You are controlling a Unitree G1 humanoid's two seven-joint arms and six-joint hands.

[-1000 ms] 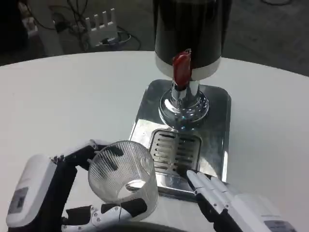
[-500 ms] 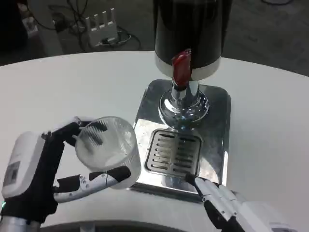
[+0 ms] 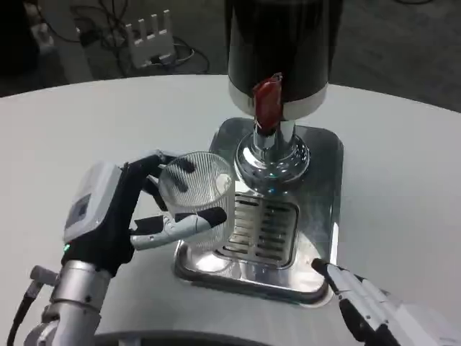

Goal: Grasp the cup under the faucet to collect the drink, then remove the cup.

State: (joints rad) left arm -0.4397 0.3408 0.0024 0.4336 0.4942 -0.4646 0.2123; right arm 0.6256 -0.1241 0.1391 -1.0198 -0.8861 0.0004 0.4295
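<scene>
A clear ribbed plastic cup (image 3: pixel 198 198) is gripped by my left hand (image 3: pixel 119 209), fingers wrapped around its near and far sides. The cup stands upright over the left edge of the steel drip tray (image 3: pixel 324 180), left of the slotted grate (image 3: pixel 263 225). The black dispenser (image 3: pixel 281 50) rises behind, with its red tap lever (image 3: pixel 265 104) and chrome faucet base (image 3: pixel 272 158) to the cup's upper right. My right hand (image 3: pixel 374 310) lies low at the tray's front right corner, fingers stretched out and holding nothing.
The round white table (image 3: pixel 86 137) spreads to the left and right of the tray. Behind the table's far edge, cables and a white power strip (image 3: pixel 148 34) lie on the dark floor.
My left hand has carried the cup forward and rightward, from the table's front left onto the tray's left edge near the faucet. The right hand has drawn back toward the bottom right.
</scene>
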